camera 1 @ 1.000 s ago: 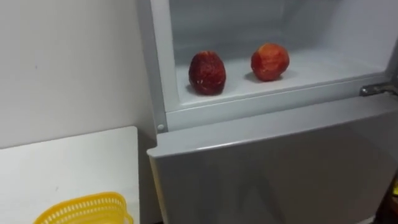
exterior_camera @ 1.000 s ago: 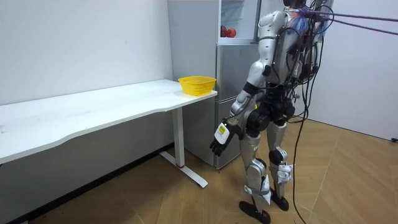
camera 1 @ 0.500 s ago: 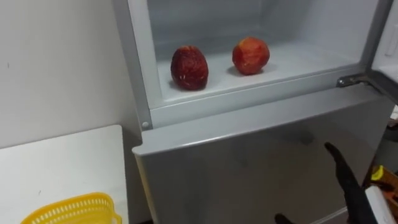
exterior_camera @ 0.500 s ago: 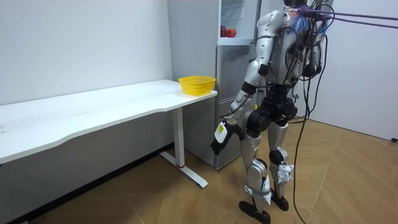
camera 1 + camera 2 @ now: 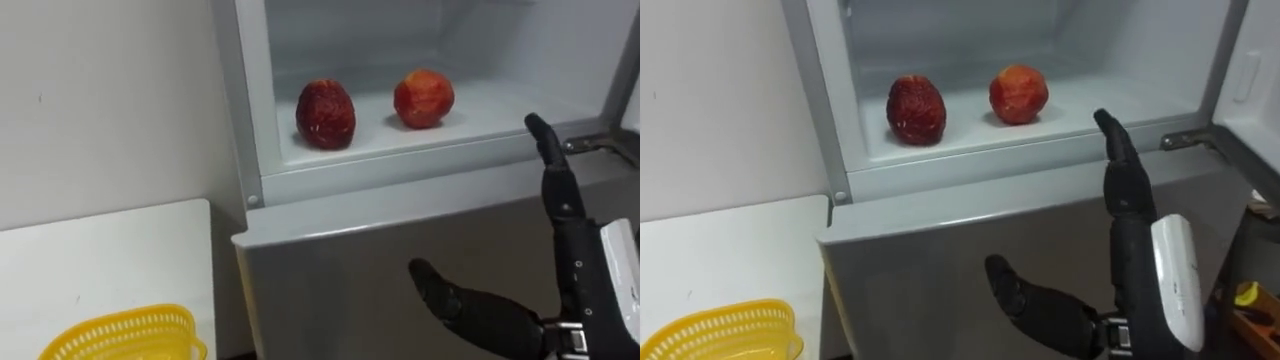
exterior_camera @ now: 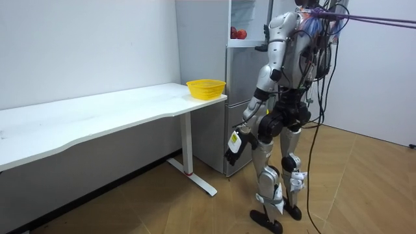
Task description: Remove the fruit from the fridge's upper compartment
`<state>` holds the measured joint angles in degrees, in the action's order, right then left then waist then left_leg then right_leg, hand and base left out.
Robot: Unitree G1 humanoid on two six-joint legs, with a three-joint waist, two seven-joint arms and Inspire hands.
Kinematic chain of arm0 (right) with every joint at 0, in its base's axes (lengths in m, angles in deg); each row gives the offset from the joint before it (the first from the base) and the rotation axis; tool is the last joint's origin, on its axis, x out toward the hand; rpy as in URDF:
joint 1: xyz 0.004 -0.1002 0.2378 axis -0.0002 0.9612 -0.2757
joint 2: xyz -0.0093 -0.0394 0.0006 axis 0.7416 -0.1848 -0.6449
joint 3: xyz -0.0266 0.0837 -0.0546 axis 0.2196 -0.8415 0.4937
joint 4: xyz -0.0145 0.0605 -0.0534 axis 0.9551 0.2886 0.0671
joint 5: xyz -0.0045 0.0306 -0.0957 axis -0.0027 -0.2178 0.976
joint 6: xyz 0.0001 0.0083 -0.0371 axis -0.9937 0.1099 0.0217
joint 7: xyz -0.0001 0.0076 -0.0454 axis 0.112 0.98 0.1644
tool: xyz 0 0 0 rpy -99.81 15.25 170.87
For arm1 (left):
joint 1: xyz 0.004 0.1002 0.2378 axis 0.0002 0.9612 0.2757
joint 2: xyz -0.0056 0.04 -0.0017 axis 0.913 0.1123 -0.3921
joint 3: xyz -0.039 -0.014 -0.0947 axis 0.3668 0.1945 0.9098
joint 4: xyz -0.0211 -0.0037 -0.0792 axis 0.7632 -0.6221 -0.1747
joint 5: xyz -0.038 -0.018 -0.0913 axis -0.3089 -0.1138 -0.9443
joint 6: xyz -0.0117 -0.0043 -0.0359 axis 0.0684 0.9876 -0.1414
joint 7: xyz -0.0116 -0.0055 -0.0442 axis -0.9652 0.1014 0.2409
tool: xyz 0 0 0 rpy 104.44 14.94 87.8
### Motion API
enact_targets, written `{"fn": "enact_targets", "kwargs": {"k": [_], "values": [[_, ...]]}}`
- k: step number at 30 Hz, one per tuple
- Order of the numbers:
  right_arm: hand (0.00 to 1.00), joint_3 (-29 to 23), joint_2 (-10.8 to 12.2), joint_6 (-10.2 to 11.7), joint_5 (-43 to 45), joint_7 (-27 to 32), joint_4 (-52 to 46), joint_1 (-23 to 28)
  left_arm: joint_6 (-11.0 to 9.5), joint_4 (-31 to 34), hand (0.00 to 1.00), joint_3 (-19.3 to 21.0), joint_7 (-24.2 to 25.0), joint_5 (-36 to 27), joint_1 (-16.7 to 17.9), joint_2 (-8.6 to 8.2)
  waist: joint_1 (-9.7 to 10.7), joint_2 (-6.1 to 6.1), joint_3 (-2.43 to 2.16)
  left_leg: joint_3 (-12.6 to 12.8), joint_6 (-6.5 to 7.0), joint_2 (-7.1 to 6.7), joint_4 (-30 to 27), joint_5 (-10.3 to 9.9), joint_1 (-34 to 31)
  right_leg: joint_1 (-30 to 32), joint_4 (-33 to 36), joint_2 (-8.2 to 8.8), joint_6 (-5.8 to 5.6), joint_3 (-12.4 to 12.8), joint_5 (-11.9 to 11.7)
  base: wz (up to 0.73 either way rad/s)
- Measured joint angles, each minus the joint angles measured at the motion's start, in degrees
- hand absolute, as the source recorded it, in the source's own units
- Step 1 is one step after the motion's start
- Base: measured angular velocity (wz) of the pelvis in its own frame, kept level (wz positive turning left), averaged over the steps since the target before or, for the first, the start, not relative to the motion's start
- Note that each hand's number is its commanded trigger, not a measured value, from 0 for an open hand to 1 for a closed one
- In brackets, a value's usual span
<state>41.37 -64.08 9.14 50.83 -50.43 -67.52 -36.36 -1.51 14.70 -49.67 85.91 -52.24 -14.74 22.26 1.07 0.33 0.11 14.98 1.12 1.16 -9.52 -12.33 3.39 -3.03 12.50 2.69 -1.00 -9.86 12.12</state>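
1. Right hand (image 5: 1128, 295): held up before the fridge, fingers straight and pointing upward, thumb spread wide toward the robot's left. Nothing is held. The fingertips are seen level with the front sill (image 5: 1020, 160) of the upper compartment and outside it.
2. Left hand (image 6: 235, 144): hung low beside the thigh, apart from the work.
3. Task's things: two fruits are lying on the floor of the open upper compartment. A dark red fruit (image 5: 916, 110) is to the left and a lighter red fruit (image 5: 1018, 94) to the right, near each other but not touching. Neither is touched by a hand.
4. Risk, rolling: both fruits are rounded. If one is nudged by straight fingers before it is enclosed, it is likely to be pushed deeper in or against its neighbour.
5. Risk, sill: the raised front edge lies between hand and fruit. Fingers may be caught on it if the hand is not lifted clear first.
6. Risk, dropping: a fruit that is loosely held and drawn over the sill could fall past the lower door (image 5: 940, 260) to the floor.
7. Obstructions, right side: a metal hinge bracket (image 5: 1185, 140) and the open upper door (image 5: 1250, 80) are close to the arm's path.
8. Surroundings: a white table (image 5: 730, 250) is placed left of the fridge, with a yellow basket (image 5: 725, 332) on it.
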Motion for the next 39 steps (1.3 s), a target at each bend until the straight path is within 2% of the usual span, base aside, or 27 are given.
{"fn": "enact_targets", "kwargs": {"k": [5,10,14,17,19,24,30,39], "values": [[0.00,-0.58,-0.35,0.46,0.05,1.26,0.00,-3.17,0.78,0.03,0.00,0.96,0.20,1.81,0.15,-0.02,-0.70,0.47,-0.17,-0.80,-0.02,-0.07,-0.05,0.04,0.00,-0.14,-0.30,0.01,0.02,-0.74,-0.01,0.08],[0.00,-1.12,-1.13,0.81,-0.05,2.86,0.00,-5.33,0.94,0.13,0.00,0.98,0.47,4.67,0.45,0.18,-1.35,1.43,-0.48,-2.70,-0.17,-0.74,-0.12,0.16,0.59,-2.40,-2.35,0.05,0.02,-2.88,-0.01,0.17],[0.00,-1.17,-3.24,0.82,-1.08,3.22,0.04,-7.75,2.00,0.20,0.00,0.96,1.34,7.85,0.25,0.13,-1.56,1.64,-0.38,-3.60,-0.18,-0.88,-0.12,0.17,1.03,-3.30,-2.97,0.07,0.02,-3.49,-0.01,0.12],[0.00,-1.30,-4.04,0.81,-2.26,3.26,0.83,-9.32,3.33,0.17,0.00,0.91,2.05,10.45,0.26,-0.13,-1.66,2.09,-0.13,-4.34,-0.26,-0.94,-0.19,0.22,1.48,-4.37,-2.98,0.11,0.02,-4.31,-0.01,0.12],[0.00,-2.78,-4.45,0.80,-3.34,2.97,1.73,-11.26,3.61,0.23,0.00,0.96,2.57,11.19,0.28,-0.14,-1.96,2.56,0.22,-4.35,-0.28,-0.92,-0.52,0.26,1.18,-4.27,-2.92,0.14,0.03,-4.41,-0.02,0.00],[0.00,-4.13,-7.07,0.17,-8.75,1.55,6.23,-15.74,4.20,0.23,0.00,0.96,4.05,12.45,0.32,-0.14,-2.89,2.90,0.26,-4.47,-0.25,-0.89,-0.93,0.26,1.04,-4.35,-2.75,0.21,0.21,-4.46,-0.12,0.00],[0.00,-5.34,-7.14,-0.66,-8.83,0.70,9.73,-20.32,4.78,0.26,0.00,1.51,4.93,13.08,0.26,-0.12,-3.10,2.79,0.22,-4.84,-0.21,-0.54,-1.19,0.28,0.58,-4.26,-2.63,0.25,0.32,-4.83,-0.21,0.01],[0.00,-6.37,-7.31,-2.36,-8.87,0.20,11.61,-23.39,5.41,2.34,0.00,3.88,4.86,16.75,0.35,-0.36,-3.34,2.77,0.06,-5.86,-0.20,-0.68,-1.83,0.30,-0.01,-3.93,-2.68,0.30,0.33,-5.99,-0.21,0.05]]}}
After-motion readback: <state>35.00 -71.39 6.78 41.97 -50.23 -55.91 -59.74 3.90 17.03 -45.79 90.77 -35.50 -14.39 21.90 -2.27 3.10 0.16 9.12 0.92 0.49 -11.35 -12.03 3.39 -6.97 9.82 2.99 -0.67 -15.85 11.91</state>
